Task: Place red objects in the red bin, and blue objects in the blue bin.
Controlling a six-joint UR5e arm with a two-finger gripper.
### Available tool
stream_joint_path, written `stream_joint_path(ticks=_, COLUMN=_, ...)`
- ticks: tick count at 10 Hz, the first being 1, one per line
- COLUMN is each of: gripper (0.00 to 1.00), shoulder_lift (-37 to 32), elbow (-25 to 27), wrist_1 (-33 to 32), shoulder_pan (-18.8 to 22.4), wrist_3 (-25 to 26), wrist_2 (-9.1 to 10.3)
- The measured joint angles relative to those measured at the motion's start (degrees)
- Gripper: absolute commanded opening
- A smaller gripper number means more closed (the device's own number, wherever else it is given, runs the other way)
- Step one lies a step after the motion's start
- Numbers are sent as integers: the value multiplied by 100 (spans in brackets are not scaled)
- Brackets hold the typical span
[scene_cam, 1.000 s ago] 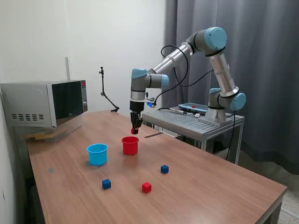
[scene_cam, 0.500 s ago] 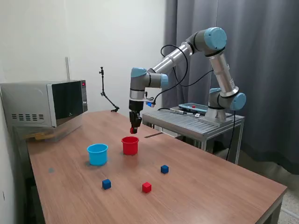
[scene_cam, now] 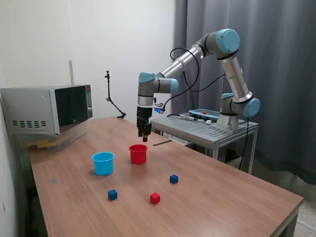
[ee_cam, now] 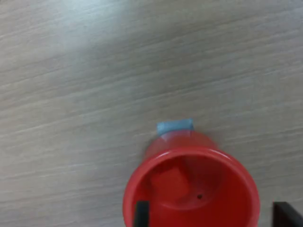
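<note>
**Red cube inside the red cup, claw open above it**

The red cup (scene_cam: 138,154) stands upright on the wooden table (scene_cam: 222,197). In the wrist view, one red cube (ee_cam: 169,184) lies on the bottom of the red cup (ee_cam: 191,189), and a small light blue patch (ee_cam: 175,126) shows at the outer wall of the cup.

The gripper (scene_cam: 143,134) hangs above the red cup, apart from its rim. Its fingers (ee_cam: 140,213) are spread wide, one on each side of the cup opening, and they hold nothing.

The light blue cup (scene_cam: 103,163) stands just beside the red cup, toward the exterior view's left. A second red cube (scene_cam: 155,198) lies on the table in front of the red cup, nearer to the camera. One blue cube (scene_cam: 174,178) lies between this red cube and the red cup, a little to the exterior view's right. The other blue cube (scene_cam: 112,194) lies in front of the light blue cup. A microwave (scene_cam: 47,109) stands well apart from the red cup, at the table's far left end.
</note>
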Motion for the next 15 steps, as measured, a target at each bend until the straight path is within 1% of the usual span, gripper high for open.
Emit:
stream_joint_path(ticks=2, gripper=100, shoulder_lift=-2, elbow=6, wrist_1=-1, shoulder_pan=12, wrist_3=1, wrist_2=42)
stream_joint_path(ticks=3, gripper=100, shoulder_lift=-8, elbow=-33, wrist_1=-2, shoulder_pan=75, wrist_3=1, wrist_2=107)
stream_joint_path(ticks=4, gripper=100, shoulder_lift=-1, elbow=-165, wrist_1=7, shoulder_pan=240, wrist_3=1, wrist_2=167)
stream_joint_path(ticks=5, gripper=100, shoulder_lift=73, elbow=-451, wrist_1=44, shoulder_pan=571, wrist_3=32, wrist_2=199)
stream_joint_path(ticks=6, gripper=100, shoulder_lift=241, elbow=-803, wrist_1=80, shoulder_pan=952, wrist_3=192, wrist_2=200)
stream_joint_path(ticks=7, gripper=100, shoulder_lift=455, elbow=-1156, wrist_1=103, shoulder_pan=1285, wrist_3=560, wrist_2=180)
stream_joint_path(ticks=8, gripper=100, shoulder_lift=683, elbow=-1489, wrist_1=119, shoulder_pan=1547, wrist_3=1036, wrist_2=113)
stream_joint_path(ticks=9, gripper=100, shoulder_lift=897, elbow=-1755, wrist_1=128, shoulder_pan=1782, wrist_3=1390, wrist_2=49)
stream_joint_path(ticks=10, gripper=100, shoulder_lift=1107, elbow=-1945, wrist_1=159, shoulder_pan=1971, wrist_3=1521, wrist_2=17)
stream_joint_path(ticks=14, gripper=100, shoulder_lift=1625, elbow=-2562, wrist_1=485, shoulder_pan=2338, wrist_3=1492, wrist_2=0)
stream_joint_path(ticks=15, gripper=100, shoulder_lift=1715, elbow=-2658, wrist_1=498, shoulder_pan=2384, wrist_3=1358, wrist_2=52)
